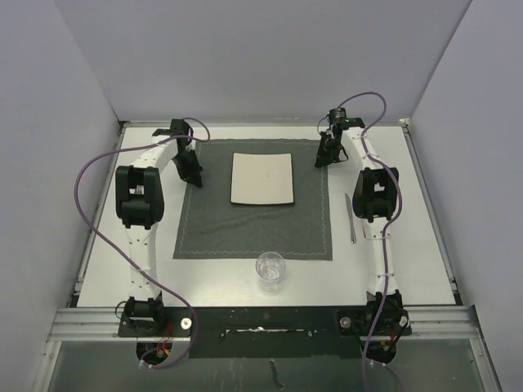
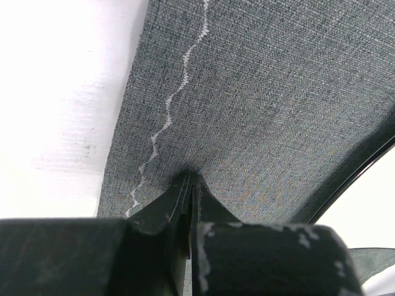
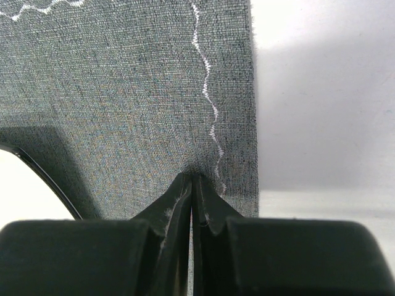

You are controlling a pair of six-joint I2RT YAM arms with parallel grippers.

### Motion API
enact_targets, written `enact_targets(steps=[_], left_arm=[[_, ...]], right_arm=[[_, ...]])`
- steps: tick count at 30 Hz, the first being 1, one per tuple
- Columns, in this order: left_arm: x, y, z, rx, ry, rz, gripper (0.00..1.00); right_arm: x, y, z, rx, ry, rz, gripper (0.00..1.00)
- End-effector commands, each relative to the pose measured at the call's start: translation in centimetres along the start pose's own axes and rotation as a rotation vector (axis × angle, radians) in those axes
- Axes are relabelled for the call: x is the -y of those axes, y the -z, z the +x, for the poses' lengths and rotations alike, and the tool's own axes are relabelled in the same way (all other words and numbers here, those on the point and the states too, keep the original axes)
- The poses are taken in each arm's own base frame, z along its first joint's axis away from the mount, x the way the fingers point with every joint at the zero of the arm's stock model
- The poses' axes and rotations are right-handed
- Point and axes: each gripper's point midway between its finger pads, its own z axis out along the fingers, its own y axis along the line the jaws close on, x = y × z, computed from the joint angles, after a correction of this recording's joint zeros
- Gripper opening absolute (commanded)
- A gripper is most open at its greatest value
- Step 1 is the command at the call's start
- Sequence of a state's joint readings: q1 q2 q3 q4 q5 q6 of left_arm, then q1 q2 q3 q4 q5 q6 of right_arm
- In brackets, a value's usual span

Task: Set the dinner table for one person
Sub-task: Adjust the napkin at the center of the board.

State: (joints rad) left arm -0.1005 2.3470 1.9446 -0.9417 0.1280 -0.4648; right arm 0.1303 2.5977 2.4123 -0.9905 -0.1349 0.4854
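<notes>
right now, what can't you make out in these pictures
Top view, glass: too small and clear to tell whether it holds anything.
Top view, knife: too thin to tell blade from handle.
Top view, far corners of the placemat: covered by the left gripper and right gripper.
Both wrist views, plate: only a corner shows, cut off by the frame edge and the gripper's body.

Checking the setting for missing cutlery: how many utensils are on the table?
1. A knife lies on the dinner table just right of the placemat, beside the right arm. No fork or spoon shows, though the arms could hide one.
</notes>
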Motion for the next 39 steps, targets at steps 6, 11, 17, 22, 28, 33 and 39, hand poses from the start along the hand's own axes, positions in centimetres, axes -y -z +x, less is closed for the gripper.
enact_targets(steps=[6, 11, 17, 22, 28, 33, 39], left_arm=[[-4.8, -1.2, 1.7, -0.059, 0.013, -0.156, 0.00], [-4.9, -1.1, 2.0, -0.060, 0.009, -0.156, 0.00], [-4.9, -1.3, 2.6, -0.073, 0.006, -0.155, 0.00], [-4.6, -1.4, 2.8, -0.077, 0.002, -0.152, 0.00], [-4.3, -1.3, 2.7, -0.075, -0.003, -0.148, 0.00], [-4.0, -1.1, 2.6, -0.069, -0.011, -0.150, 0.00], [-3.7, -1.1, 2.6, -0.071, -0.020, -0.152, 0.00]], right_arm=[[0.4, 1.3, -1.7, 0.043, 0.006, -0.004, 0.02], [1.0, 1.1, -2.2, 0.041, -0.006, -0.013, 0.02], [1.3, 1.2, -2.9, 0.056, -0.015, -0.023, 0.03], [1.4, 0.7, -2.9, 0.051, -0.018, -0.036, 0.03], [1.2, 0.1, -2.9, 0.048, -0.018, -0.047, 0.04], [1.1, 0.1, -3.4, 0.065, -0.022, -0.051, 0.04], [1.7, 0.0, -3.8, 0.076, -0.037, -0.033, 0.05]])
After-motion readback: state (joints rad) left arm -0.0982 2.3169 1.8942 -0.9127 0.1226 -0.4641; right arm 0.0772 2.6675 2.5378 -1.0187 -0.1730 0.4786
